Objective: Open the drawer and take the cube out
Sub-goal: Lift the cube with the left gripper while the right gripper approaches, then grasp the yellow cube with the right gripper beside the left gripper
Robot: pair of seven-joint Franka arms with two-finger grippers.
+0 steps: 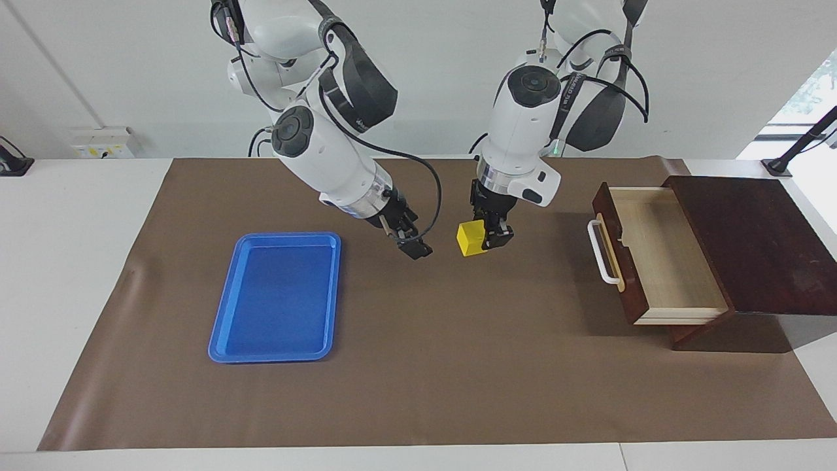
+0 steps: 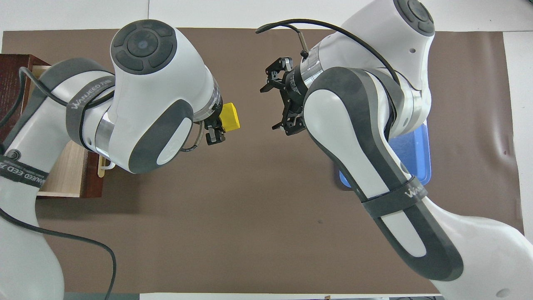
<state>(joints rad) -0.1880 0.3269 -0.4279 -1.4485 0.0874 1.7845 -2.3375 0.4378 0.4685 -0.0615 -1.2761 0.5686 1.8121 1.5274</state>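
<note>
Left arm's grey band (image 2: 89, 100), upper left of the overhead view: we read "WANJEED", followed by smaller characters we cannot make out.
Left arm's lower band (image 2: 18, 171), at the left edge of the overhead view: we read "EED", the rest cut off.
Right arm's grey band (image 2: 410, 192), lower right of the overhead view: we read "WA", the rest turned out of view.
Black cuff above the right gripper (image 2: 295, 85): we see white print, too small to read.
</note>
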